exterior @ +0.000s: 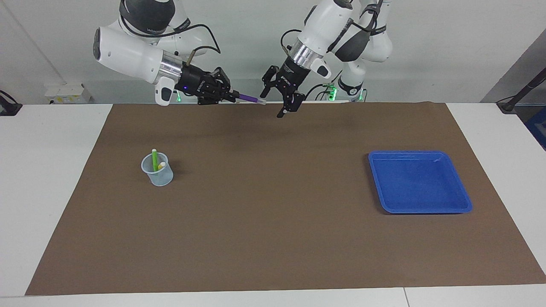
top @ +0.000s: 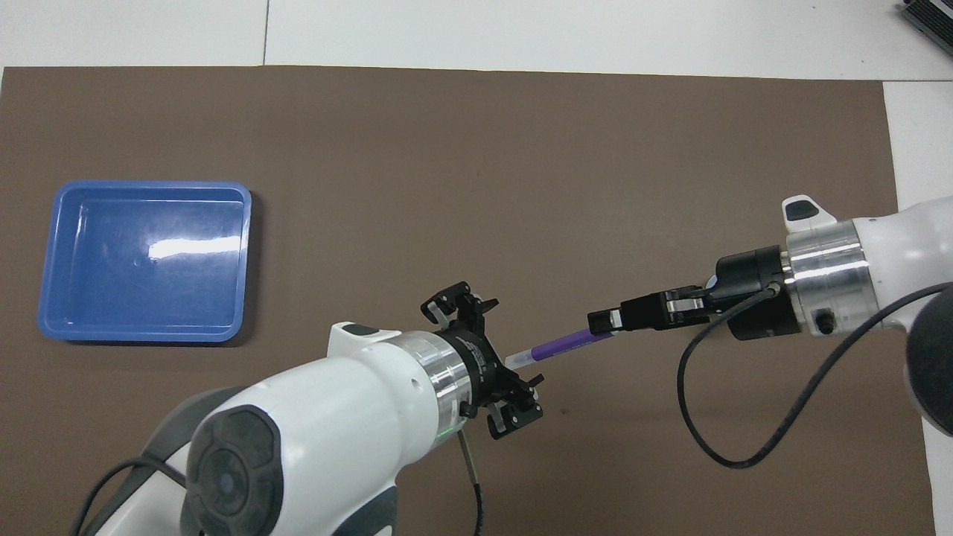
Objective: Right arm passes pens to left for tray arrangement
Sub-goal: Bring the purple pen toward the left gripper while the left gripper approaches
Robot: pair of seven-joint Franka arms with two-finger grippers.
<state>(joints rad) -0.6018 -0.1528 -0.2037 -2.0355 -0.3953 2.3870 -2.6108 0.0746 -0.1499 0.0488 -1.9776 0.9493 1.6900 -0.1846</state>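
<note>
My right gripper is shut on the purple pen and holds it level in the air, over the middle of the mat. The pen's pale tip points at my left gripper, which is open, and the tip reaches in between its spread fingers. I see no contact between them. The green pen and yellow pen stand in a translucent cup toward the right arm's end. The blue tray lies bare toward the left arm's end.
A brown mat covers most of the white table. In the overhead view my right arm hides the cup. A black cable loops below the right wrist.
</note>
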